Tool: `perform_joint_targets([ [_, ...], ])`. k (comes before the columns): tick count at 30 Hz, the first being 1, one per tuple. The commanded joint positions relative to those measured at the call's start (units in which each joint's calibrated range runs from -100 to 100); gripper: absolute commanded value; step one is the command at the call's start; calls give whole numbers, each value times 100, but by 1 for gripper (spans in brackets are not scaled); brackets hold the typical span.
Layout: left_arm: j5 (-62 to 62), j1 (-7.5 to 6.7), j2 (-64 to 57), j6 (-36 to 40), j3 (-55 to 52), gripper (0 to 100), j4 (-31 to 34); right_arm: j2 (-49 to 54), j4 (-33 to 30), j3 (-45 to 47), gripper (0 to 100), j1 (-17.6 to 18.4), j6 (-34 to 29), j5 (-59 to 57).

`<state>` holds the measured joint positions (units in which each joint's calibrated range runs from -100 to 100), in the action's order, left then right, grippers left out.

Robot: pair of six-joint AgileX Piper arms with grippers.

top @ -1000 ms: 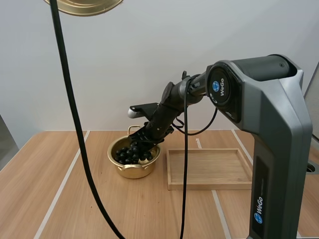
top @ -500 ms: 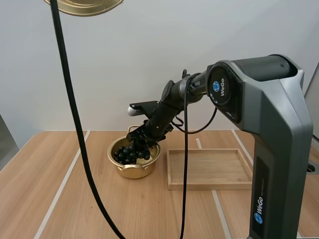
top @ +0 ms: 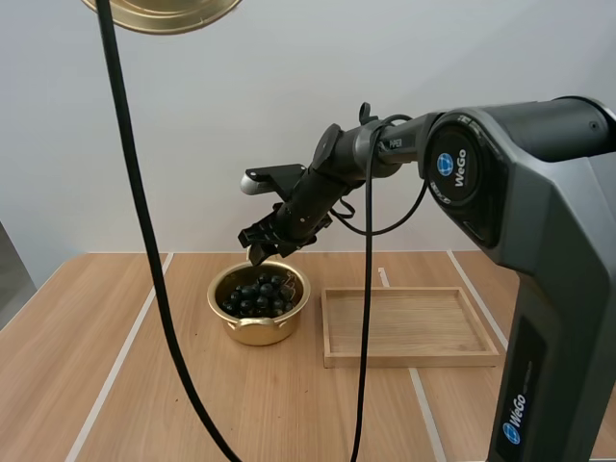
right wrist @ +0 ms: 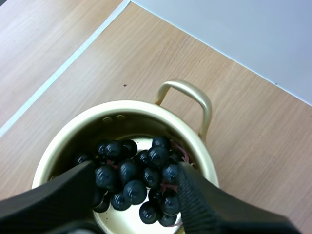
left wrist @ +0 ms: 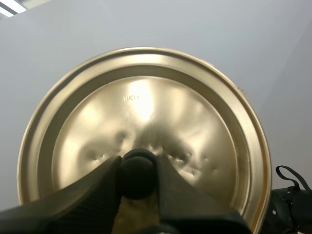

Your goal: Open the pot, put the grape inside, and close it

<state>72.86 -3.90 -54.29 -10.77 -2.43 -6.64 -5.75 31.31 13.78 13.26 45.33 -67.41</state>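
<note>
Both fingers of your R gripper [top: 258,250] stand wide apart, empty, just above the grapes [right wrist: 131,170], which lie inside the pot [top: 252,330]; your L gripper [left wrist: 138,168] pinches the lid [left wrist: 146,107] knob.

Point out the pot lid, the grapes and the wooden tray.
pot lid [left wrist: 146,112], left wrist view, its golden face above the knob.
grapes [right wrist: 127,171], right wrist view, a berry in the bunch's middle.
wooden tray [top: 409,322], high view, its bare floor.

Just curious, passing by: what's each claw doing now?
Left gripper: shut on the black knob of the round golden metal lid.
Right gripper: open, above the black grapes in the golden pot.
</note>
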Motion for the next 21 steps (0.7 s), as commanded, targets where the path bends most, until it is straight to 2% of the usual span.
perform_joint_targets([
  [1, -64, 6, -37, 20, 27, 0, -13, 202, -13, -24, 83, -13, -37, -67],
  [9, -28, 6, -37, 20, 27, 0, -1, 926, -97, -24, 82, -220, -62, -67],
  [21, 333, 6, 2, 20, 27, 0, -139, 2403, -119, -24, 82, -1131, -62, -398],
])
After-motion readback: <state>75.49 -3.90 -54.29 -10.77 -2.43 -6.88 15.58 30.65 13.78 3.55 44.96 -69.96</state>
